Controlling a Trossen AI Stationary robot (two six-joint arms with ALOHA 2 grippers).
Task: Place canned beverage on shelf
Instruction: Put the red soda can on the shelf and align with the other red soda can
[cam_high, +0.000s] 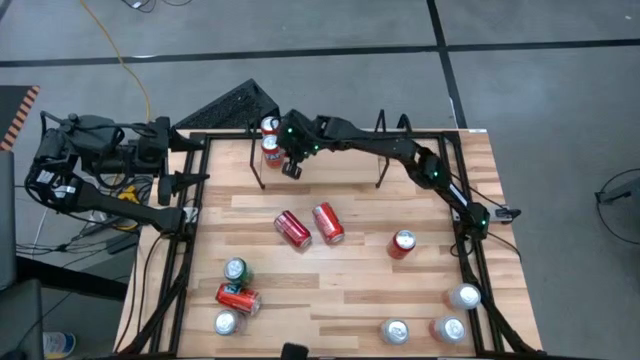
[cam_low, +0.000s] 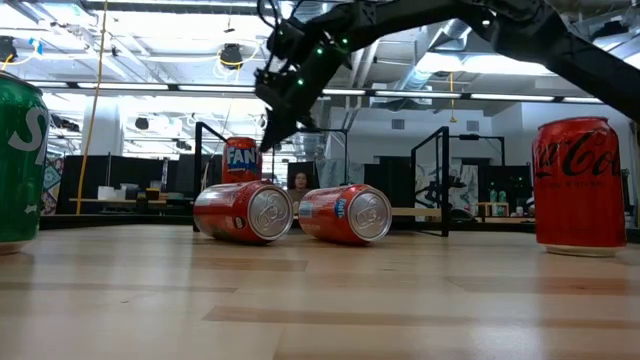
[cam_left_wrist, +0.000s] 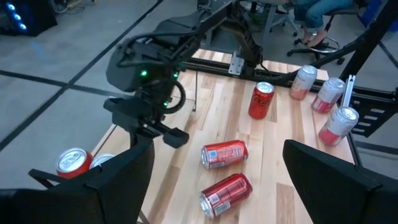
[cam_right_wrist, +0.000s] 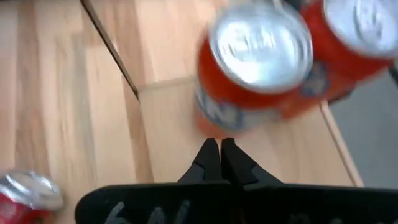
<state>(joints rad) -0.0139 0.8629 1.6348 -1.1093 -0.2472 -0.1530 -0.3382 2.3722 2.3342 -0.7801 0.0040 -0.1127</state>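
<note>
An orange Fanta can (cam_high: 270, 155) (cam_right_wrist: 252, 68) stands upright at the left end of the shelf (cam_high: 383, 150), a low rack of thin black rods at the table's far edge. A second red can (cam_high: 270, 127) (cam_right_wrist: 357, 34) stands just behind it. My right gripper (cam_high: 292, 168) (cam_right_wrist: 219, 149) is shut and hovers beside and slightly above the Fanta can (cam_low: 241, 160), on its near side, with nothing between its fingers. My left gripper (cam_left_wrist: 219, 149) (cam_high: 198, 165) waits open, raised at the table's left edge.
Two red cans (cam_high: 293, 228) (cam_high: 328, 222) lie on their sides mid-table, and a Coke can (cam_high: 402, 243) stands to their right. Three more cans sit near left (cam_high: 236, 270) and three near right (cam_high: 450, 328). Black rails (cam_high: 185, 280) edge the table.
</note>
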